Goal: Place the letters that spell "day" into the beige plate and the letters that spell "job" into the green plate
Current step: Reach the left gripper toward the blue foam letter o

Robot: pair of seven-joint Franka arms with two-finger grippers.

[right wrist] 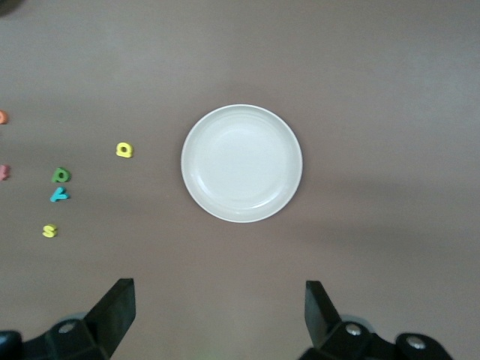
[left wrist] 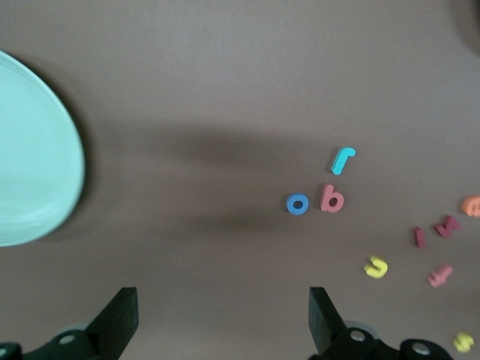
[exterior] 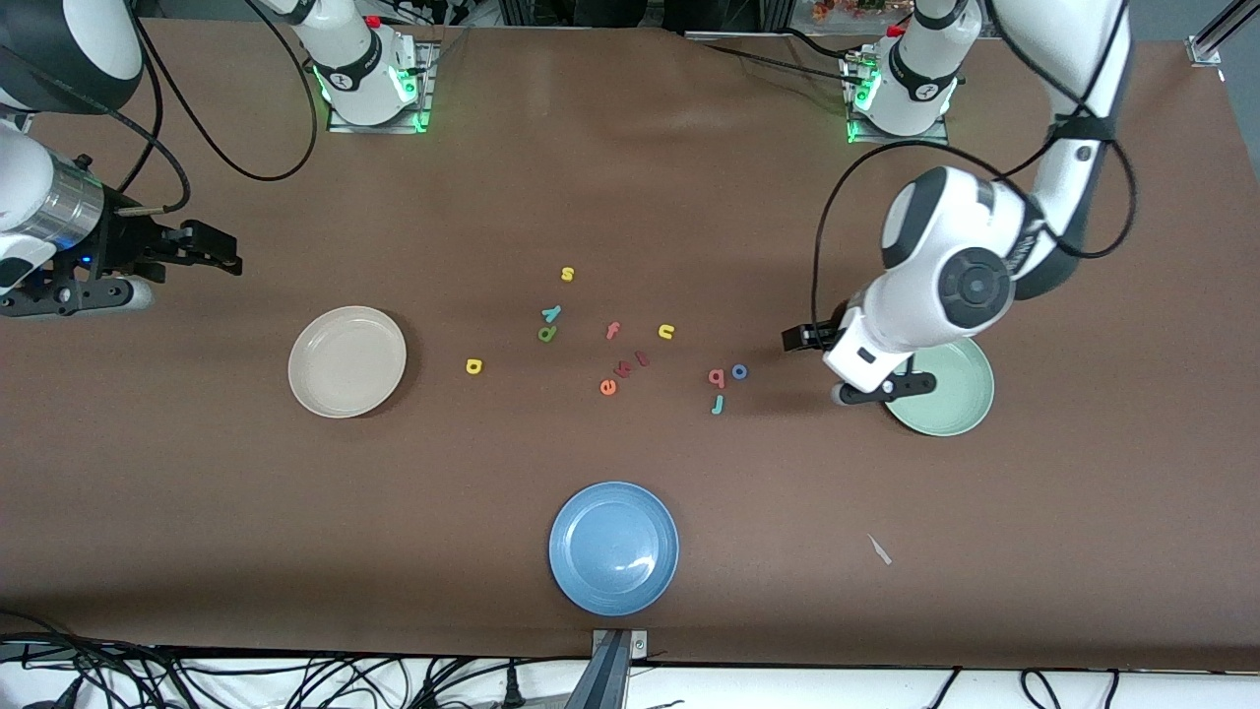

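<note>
The blue "o" (exterior: 739, 371) is being left on the table beside the pink "b" (exterior: 717, 376), near the green plate (exterior: 960, 409). The left gripper (exterior: 809, 338), wide open, is being held over bare table nearby. It should be lowered straight onto one letter only. The right gripper (exterior: 212, 251), open too, is being kept waiting. The green plate and the beige plate (exterior: 346, 360) are being kept empty.

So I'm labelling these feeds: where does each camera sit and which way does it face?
Front view: high across the table, facing both arm bases; shows both arms.
Left wrist view: looks down past the open left end effector at the green plate and the blue "o"; front view shares both.
Right wrist view: looks down past the open right end effector at the beige plate.
</note>
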